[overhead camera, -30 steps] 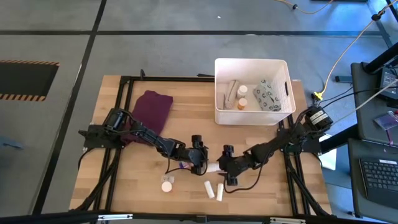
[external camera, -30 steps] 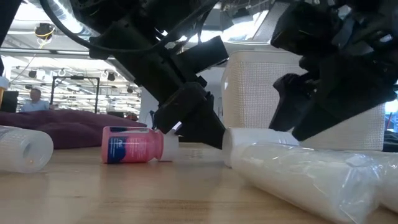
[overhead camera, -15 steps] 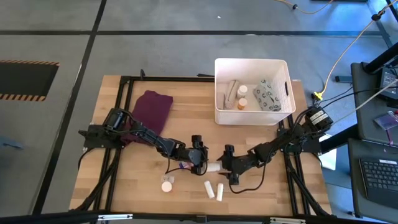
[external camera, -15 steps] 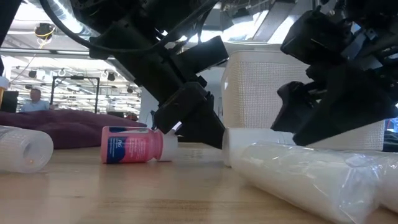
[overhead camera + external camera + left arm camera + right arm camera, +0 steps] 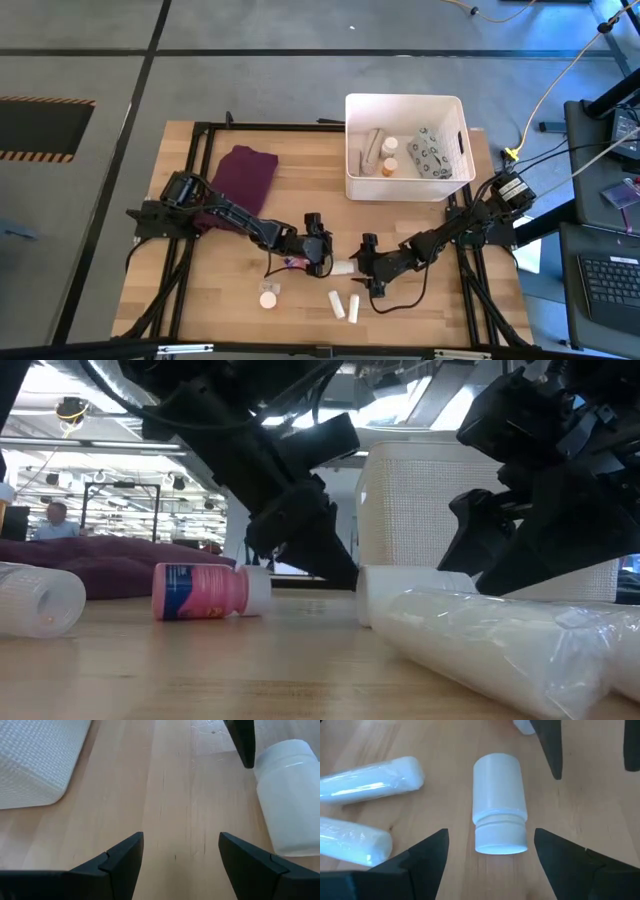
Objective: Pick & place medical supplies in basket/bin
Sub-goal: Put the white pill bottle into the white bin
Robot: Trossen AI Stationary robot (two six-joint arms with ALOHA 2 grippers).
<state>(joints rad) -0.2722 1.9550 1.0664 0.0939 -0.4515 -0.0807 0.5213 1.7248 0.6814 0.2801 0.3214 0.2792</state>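
A white pill bottle lies on its side on the wooden table, between the fingers of my open right gripper, which stand on either side without touching it. In the high view the bottle lies between my right gripper and my left gripper. My left gripper is open over bare wood, with the bottle beside it. A pink bottle lies on its side just left of the left gripper. The white basket at the back of the table holds several supplies.
Two wrapped white rolls lie near the front edge beside the right gripper. A round white container sits front left. A folded purple cloth lies at the far left. A translucent plastic container shows at the low view's left.
My right gripper has tipped a little further down around the white pill bottle, still open. The pink bottle has shifted slightly toward the table's left while my left gripper tilted a little above it.
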